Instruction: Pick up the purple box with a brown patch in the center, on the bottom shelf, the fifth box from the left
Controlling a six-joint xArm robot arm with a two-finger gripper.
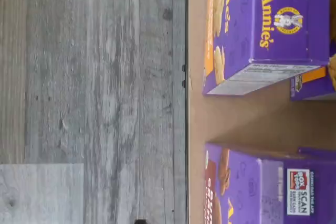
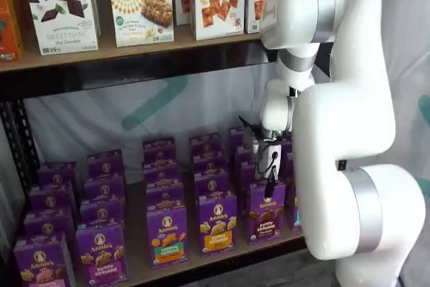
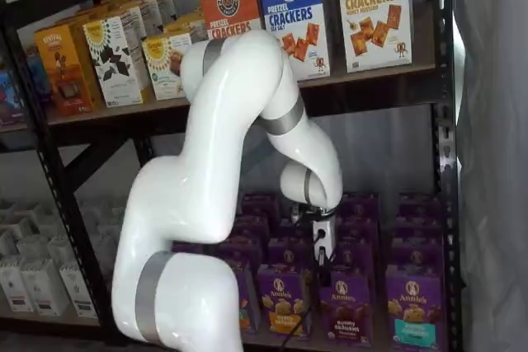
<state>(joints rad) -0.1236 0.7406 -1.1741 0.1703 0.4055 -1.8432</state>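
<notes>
The purple box with a brown patch (image 2: 267, 212) stands in the front row of the bottom shelf, upright, and shows in both shelf views (image 3: 345, 307). In the wrist view its purple top and brown front (image 1: 231, 187) show beside the shelf's front edge. My gripper (image 2: 270, 187) hangs just above and in front of this box in both shelf views (image 3: 323, 268). Only its dark fingers and a cable show, side-on, and no gap between them can be made out. It holds nothing that I can see.
A purple box with an orange patch (image 2: 217, 223) stands next to the target, also in the wrist view (image 1: 262, 30). A teal-patch box (image 3: 412, 309) stands on its other side. More purple rows stand behind. Cracker boxes (image 3: 293, 6) fill the upper shelf. A black post (image 3: 441, 162) bounds the shelf.
</notes>
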